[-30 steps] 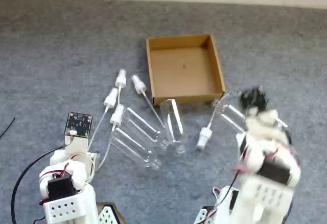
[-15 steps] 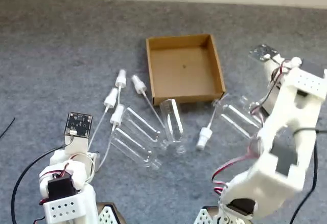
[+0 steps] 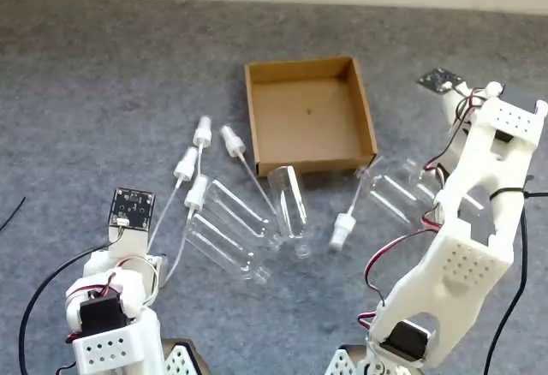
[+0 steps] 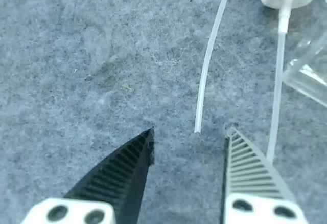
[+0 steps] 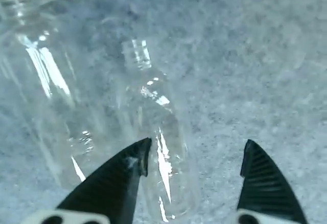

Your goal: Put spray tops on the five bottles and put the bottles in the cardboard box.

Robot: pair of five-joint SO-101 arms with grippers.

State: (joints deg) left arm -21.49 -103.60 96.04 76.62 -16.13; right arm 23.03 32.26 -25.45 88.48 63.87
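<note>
Five tops loose, no bottle capped or boxed

Obs.: five spray tops [image 3: 186,165] lie on the grey carpet [image 3: 103,75], four in a fan left of the cardboard box [image 3: 310,116] and one in front of it. None is on a bottle. Clear bottles [image 3: 287,208] lie on their sides in front of the box, with more off its right front corner. No bottle is in the box.

Right claw [image 5: 196,144]: jaws apart, gripping nothing. It hangs low over a lying bottle [image 5: 153,106], whose body sits under one jaw rather than centred in the gap. Judgement: this is a pick-up approach on the right-hand bottles, and the claw needs a sideways shift before it closes, or the round wall may squirt out.

Left claw [image 4: 189,132]: jaws apart, gripping nothing, close to the carpet. The free end of a thin dip tube [image 4: 209,55] lies between the tips. Judgement: it is parked near the tops so it can take one once a bottle is held up.

Progress: at the start; capping not yet begun.
</note>
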